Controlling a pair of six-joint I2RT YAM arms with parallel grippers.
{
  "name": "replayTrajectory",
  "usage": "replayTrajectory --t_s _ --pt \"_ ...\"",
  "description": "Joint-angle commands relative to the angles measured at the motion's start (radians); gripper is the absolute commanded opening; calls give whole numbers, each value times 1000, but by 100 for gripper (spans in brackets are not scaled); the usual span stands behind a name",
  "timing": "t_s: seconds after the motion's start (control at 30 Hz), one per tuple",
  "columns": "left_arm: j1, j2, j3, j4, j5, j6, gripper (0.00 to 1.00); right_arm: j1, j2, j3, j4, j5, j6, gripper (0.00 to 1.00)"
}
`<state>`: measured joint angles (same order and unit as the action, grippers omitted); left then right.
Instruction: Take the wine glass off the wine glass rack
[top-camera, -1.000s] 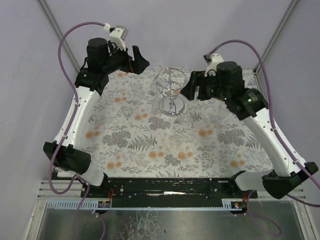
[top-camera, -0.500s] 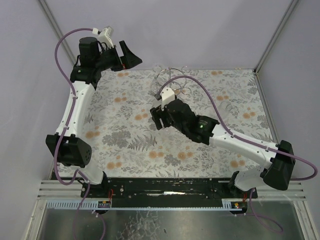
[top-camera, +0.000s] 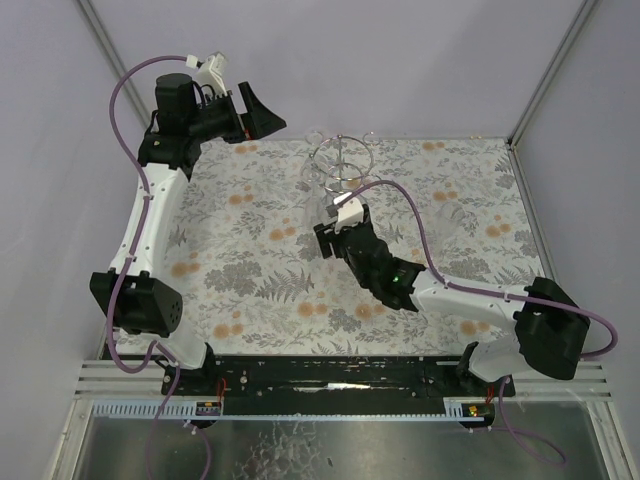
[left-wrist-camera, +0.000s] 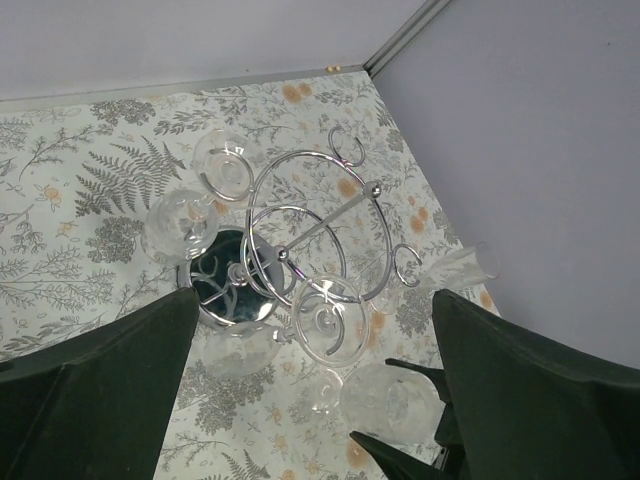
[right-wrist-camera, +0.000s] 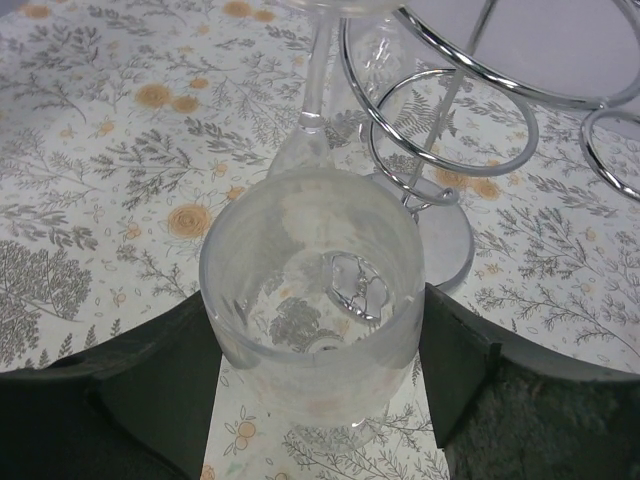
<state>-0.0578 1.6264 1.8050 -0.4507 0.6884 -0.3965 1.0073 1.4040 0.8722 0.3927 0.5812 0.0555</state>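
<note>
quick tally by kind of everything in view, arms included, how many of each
wine glasses: 4 that can be made out, one in the right hand
wine glass rack: 1
robot arms: 2
total: 7

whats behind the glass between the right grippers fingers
The wine glass rack, its chrome rings and round base, and another glass's stem. The held wine glass covers most of that glass's bowl and part of the base.
</note>
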Motion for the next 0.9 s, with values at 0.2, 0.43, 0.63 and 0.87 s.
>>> replayTrajectory --t_s 0.2,0.43,0.63,0.87 --pt "3 -10 49 -34 41 -1 100 2 -7 -111 327 116 109 22" --pt "3 -16 46 -35 50 -8 100 1 -4 -209 381 95 190 23" --pt "3 -20 45 -46 69 1 100 1 38 -260 457 63 191 27" --pt "1 -23 38 -46 75 2 100 1 53 -262 439 22 213 46"
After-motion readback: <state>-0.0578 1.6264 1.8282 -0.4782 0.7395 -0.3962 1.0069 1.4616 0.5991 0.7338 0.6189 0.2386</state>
